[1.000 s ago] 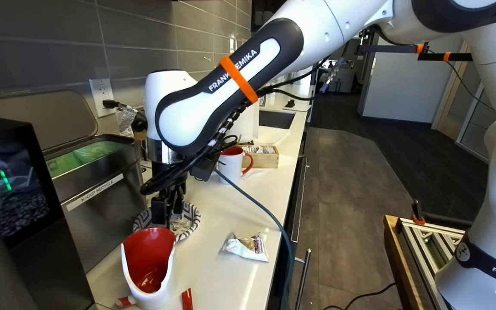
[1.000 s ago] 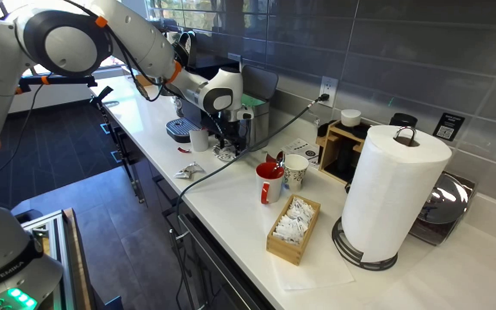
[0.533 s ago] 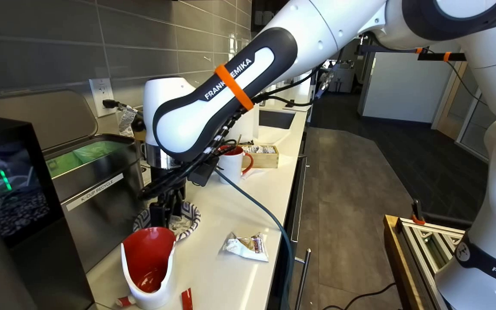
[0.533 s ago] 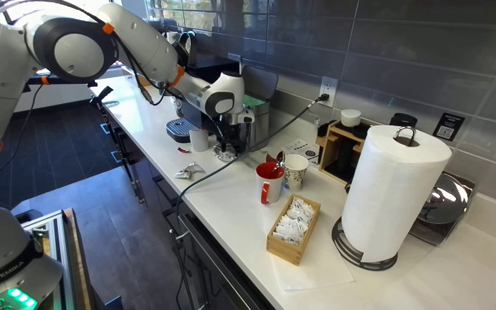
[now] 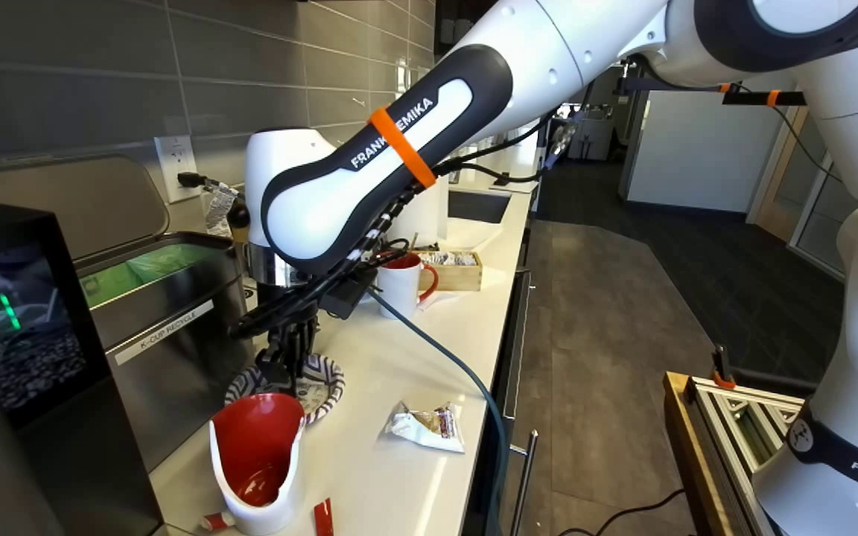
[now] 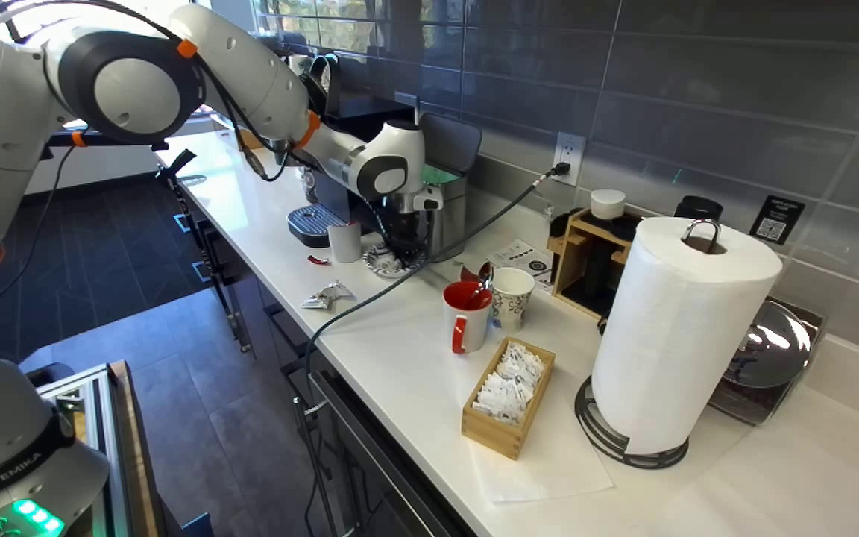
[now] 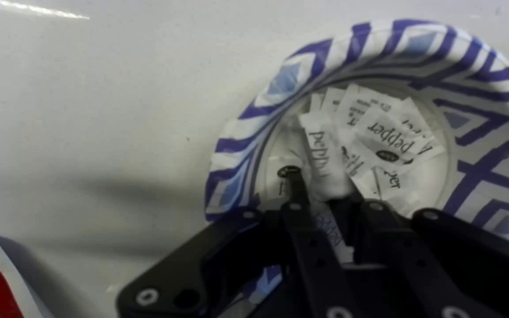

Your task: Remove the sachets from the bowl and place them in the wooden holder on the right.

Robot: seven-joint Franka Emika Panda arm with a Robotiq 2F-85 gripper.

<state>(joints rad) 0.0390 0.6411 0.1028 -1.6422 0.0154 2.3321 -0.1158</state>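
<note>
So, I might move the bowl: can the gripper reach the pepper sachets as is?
Probably yes: the gripper points down into the bowl, fingertips by the pepper sachets, nothing visibly blocking.

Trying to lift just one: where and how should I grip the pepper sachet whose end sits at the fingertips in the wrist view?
Probably pinch the pepper sachet across its narrow width, near the end at the gripper, from above. Its long edges roughly face the closing fingers, and the raised wall of the bowl would likely hinder a side approach.
</note>
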